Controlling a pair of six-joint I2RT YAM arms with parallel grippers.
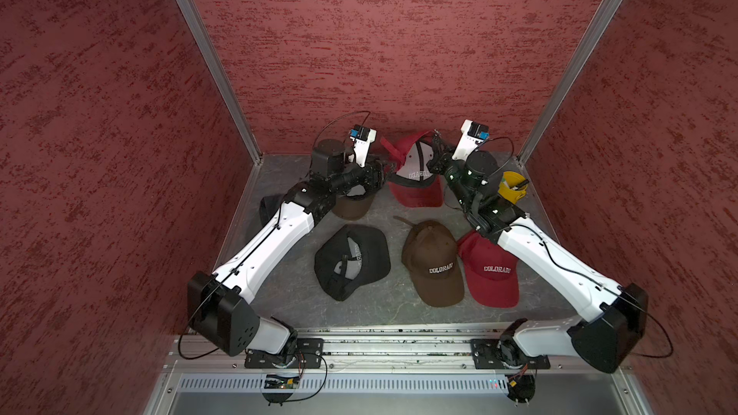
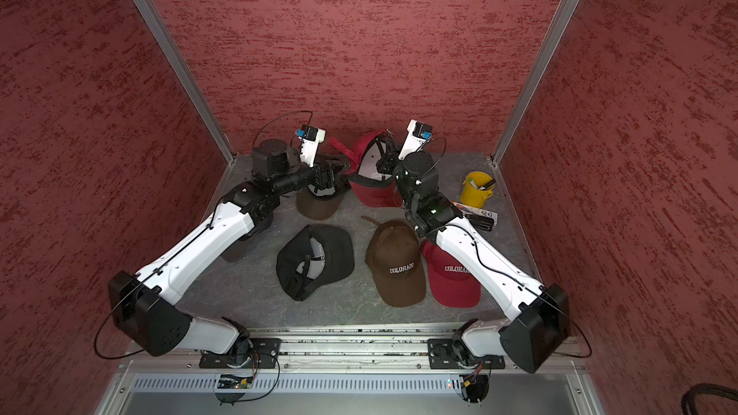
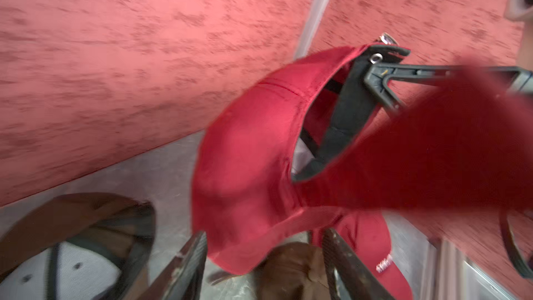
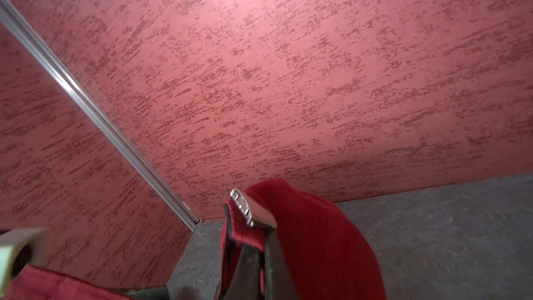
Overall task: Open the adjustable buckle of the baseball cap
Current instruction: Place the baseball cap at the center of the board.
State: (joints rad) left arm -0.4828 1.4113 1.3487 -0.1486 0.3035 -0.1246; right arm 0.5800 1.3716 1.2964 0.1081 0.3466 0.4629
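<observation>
red-walled booth point(image 1: 399, 33), right end effector point(image 4: 259, 240) raised, clamped on red cap point(image 1: 417, 193), left end effector point(image 3: 264, 233) apart alongside

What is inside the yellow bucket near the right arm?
The yellow bucket holds a black stick and a whitish stick, in a top view. Its bottom is hidden.

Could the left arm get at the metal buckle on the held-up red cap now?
Probably yes: the left gripper is open beside the red cap, and the buckle sticks out beyond the right gripper.
</observation>
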